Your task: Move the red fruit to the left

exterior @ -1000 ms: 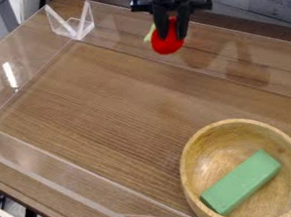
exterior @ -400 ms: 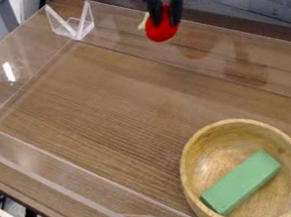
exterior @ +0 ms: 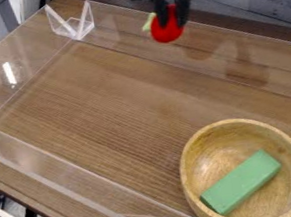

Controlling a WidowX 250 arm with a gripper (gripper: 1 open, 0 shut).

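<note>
Near the wood-grained surface's (exterior: 122,114) far edge, the closed black claw (exterior: 167,5) grips the rounded, glossy red fruit (exterior: 166,27); a smooth green block (exterior: 240,183) lies inside the round wooden bowl (exterior: 203,153).

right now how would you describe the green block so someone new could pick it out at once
Look for the round wooden bowl near the edge of the wooden table, across from the gripper. The green block lies inside it, rectangular, where the red fruit is round and outside the bowl.
</note>
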